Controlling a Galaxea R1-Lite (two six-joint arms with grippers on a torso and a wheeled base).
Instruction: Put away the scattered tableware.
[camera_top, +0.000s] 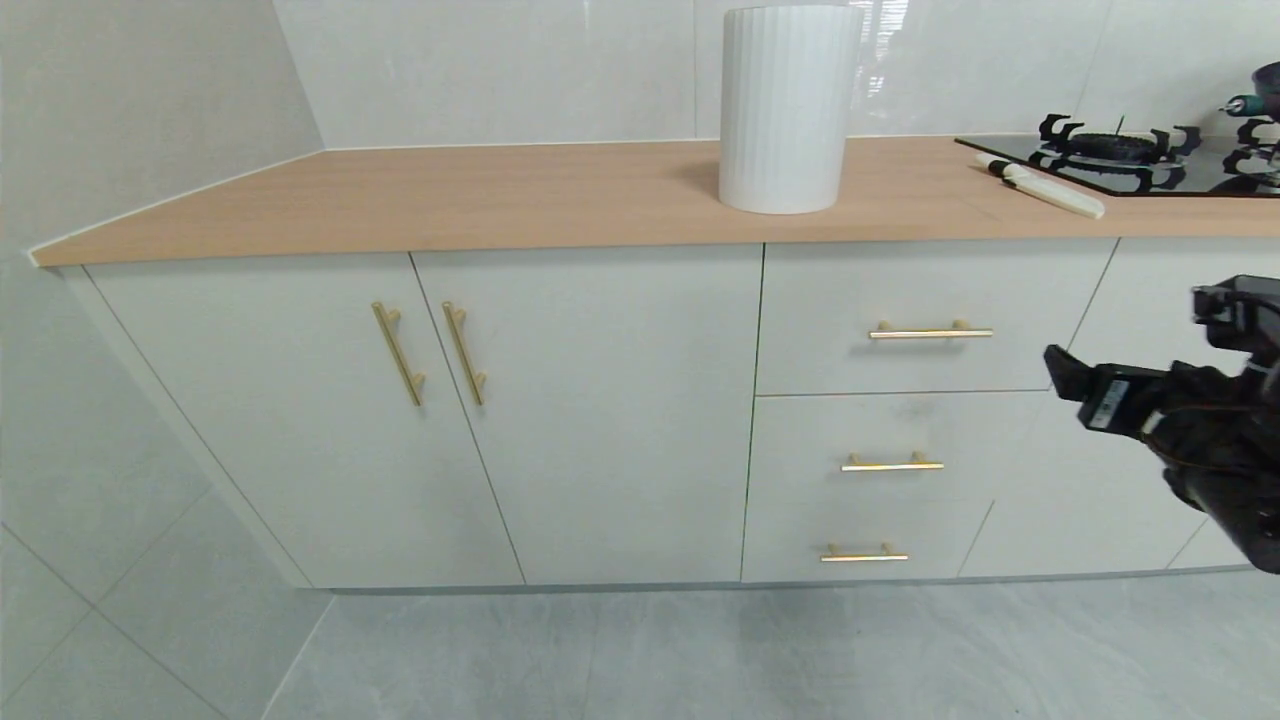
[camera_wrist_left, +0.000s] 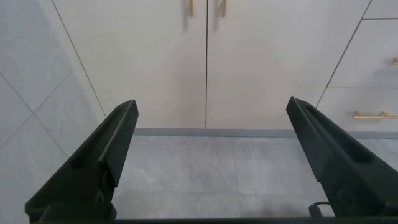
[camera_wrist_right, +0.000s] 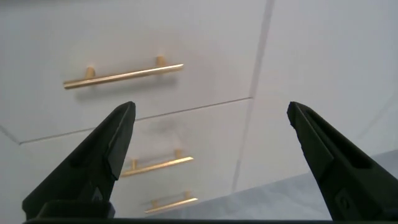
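A white knife-like utensil with a dark band (camera_top: 1045, 187) lies on the wooden counter (camera_top: 450, 200), against the front left corner of the black hob (camera_top: 1130, 160). A tall white ribbed holder (camera_top: 785, 110) stands upright on the counter to its left. My right gripper (camera_top: 1138, 335) hovers open and holds nothing, in front of the cabinet just right of the drawers and below counter level. From its wrist view, the right gripper (camera_wrist_right: 211, 109) faces the top drawer's gold handle (camera_wrist_right: 123, 75). My left gripper (camera_wrist_left: 211, 106) is open with nothing in it, low over the grey floor before the cabinet doors.
Three stacked drawers with gold handles (camera_top: 930, 331) sit under the counter. To their left are two cabinet doors with gold handles (camera_top: 430, 352). A tiled wall closes the counter's left end. Grey floor (camera_top: 640, 650) lies in front of the cabinets.
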